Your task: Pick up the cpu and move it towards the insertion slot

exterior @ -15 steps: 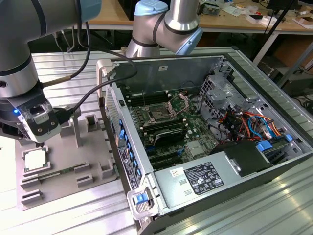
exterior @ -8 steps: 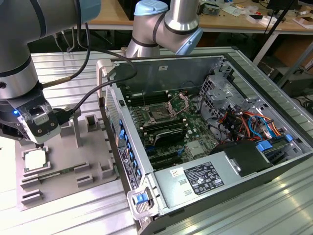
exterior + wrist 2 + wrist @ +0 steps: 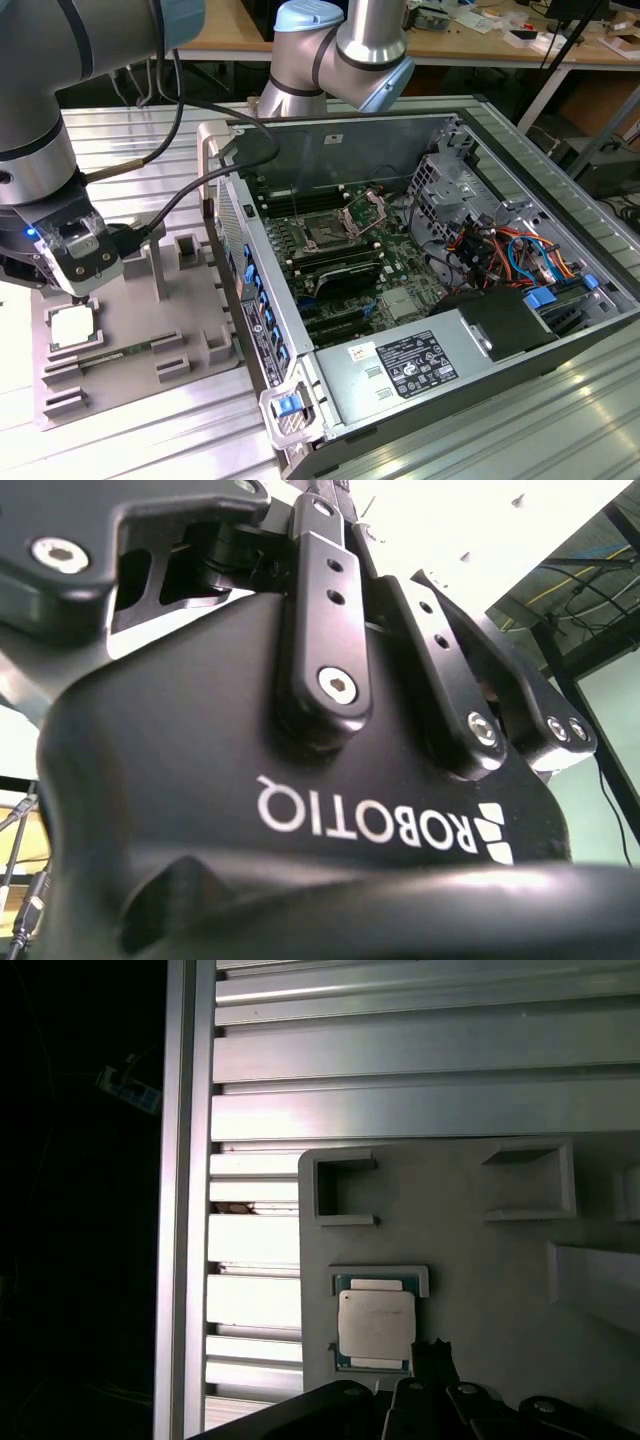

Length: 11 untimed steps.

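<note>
At the exterior view's left, nearest of all, the arm [image 3: 40, 120] comes down steeply from the upper corner, its wrist turned so that the end effector [image 3: 76, 292] points straight down at the grey tray [image 3: 130, 390]. A black cable [image 3: 190, 190] loops away from the wrist towards the open computer case [image 3: 340, 150]. The end effector is fully shut; it holds nothing. Directly under it lies the cpu [image 3: 72, 326], flat and silver side up, seated in a shallow rimmed recess at the tray's corner; the end effector hangs just above the cpu, and contact between them cannot be made out. In the first wrist view the cpu [image 3: 376, 1325] sits square in that recess with a thin green edge showing round the pale lid, just beside the dark tip of the end effector. The tray rests on the ribbed aluminium bench [image 3: 150, 450]. Further off, towards the exterior view's right, the computer case lies on its side with the green board exposed, the power supply [image 3: 400, 365] at its near end. Deeper in the case is the insertion slot [image 3: 326, 236], well apart from the cpu, its metal bracket [image 3: 366, 208] swung up. Behind the case, the arm's base and shoulder rise.
</note>
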### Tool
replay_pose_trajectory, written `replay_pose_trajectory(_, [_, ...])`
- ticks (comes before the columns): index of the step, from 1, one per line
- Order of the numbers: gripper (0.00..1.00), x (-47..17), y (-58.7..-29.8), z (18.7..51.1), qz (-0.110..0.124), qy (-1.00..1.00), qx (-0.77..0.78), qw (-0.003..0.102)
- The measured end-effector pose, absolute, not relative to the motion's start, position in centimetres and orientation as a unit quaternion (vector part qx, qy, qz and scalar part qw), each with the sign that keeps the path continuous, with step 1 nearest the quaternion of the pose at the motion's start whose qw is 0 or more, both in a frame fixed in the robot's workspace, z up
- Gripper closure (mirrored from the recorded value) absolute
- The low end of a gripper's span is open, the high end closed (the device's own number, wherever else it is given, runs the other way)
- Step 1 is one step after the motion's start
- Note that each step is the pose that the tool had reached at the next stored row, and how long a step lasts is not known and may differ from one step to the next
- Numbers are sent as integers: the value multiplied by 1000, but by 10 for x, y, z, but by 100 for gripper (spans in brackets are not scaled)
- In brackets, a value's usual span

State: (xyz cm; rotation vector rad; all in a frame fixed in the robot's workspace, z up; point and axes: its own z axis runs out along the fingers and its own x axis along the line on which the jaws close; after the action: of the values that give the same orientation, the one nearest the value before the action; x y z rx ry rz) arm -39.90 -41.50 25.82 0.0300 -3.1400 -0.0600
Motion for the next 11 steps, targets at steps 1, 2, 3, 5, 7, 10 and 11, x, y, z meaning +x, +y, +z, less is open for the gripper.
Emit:
replay_pose_trajectory(1, [89, -399, -415, 258, -19, -1000, 10, 0])
replay_pose_trajectory(2, [89, -399, -415, 258, -19, -1000, 10, 0])
replay_pose_trajectory(3, [89, -400, -416, 256, -19, -1000, 10, 0])
replay_pose_trajectory(5, [89, -401, -417, 254, -19, -1000, 10, 0])
replay_pose_trajectory(7, [89, -401, -418, 254, -19, -1000, 10, 0])
replay_pose_trajectory(10, [89, -401, -418, 253, -19, -1000, 10, 0])
replay_pose_trajectory(11, [89, -402, -418, 253, -19, -1000, 10, 0])
